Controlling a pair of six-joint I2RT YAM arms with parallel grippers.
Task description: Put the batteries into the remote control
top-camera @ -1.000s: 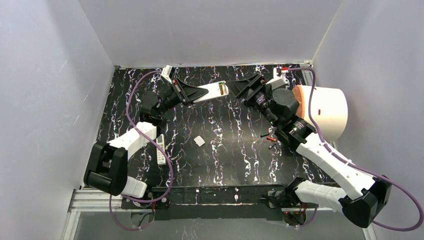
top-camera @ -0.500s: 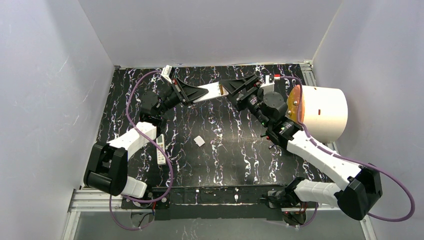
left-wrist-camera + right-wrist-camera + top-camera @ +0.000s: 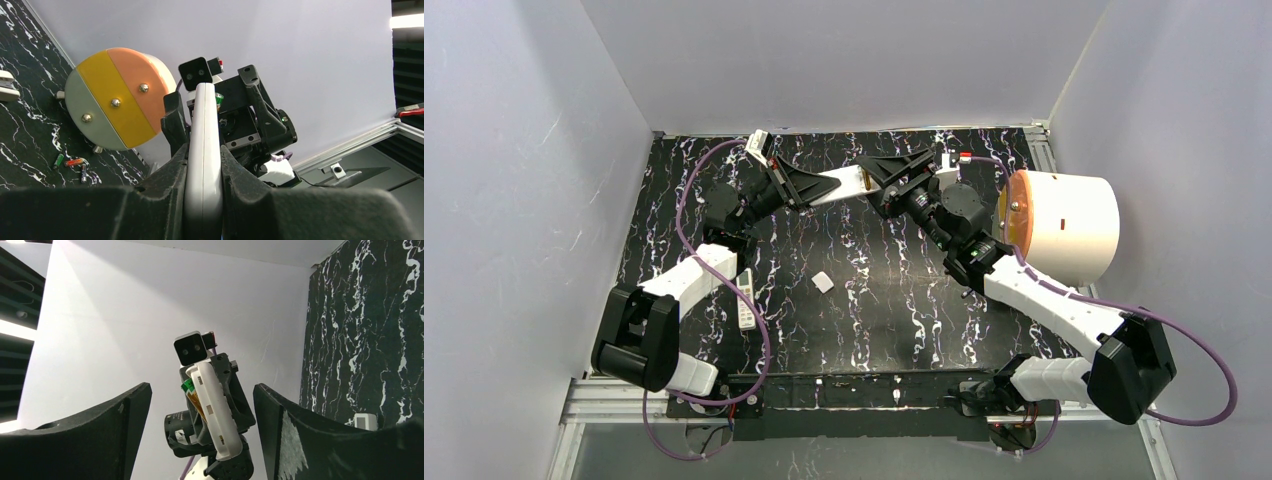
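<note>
Here the left gripper point(image 3: 203, 172) pinches the remote point(image 3: 203, 120) above the far edge of the tabletop point(image 3: 894, 310); the right gripper point(image 3: 201, 390) stands spread, facing it; batteries point(image 3: 74, 162) lie loose

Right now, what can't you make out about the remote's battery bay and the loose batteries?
- Remote, left wrist view: edge-on, bay barely visible.
- Inserted battery, right wrist view: side-on, seating unclear.
- Loose batteries, top view: mostly under the right arm; left wrist view: too small for polarity.

White links point(image 3: 1039, 300), blk joints point(image 3: 636, 338), purple cables point(image 3: 679, 205); L gripper point(image 3: 829, 186), R gripper point(image 3: 871, 182) blk.
</note>
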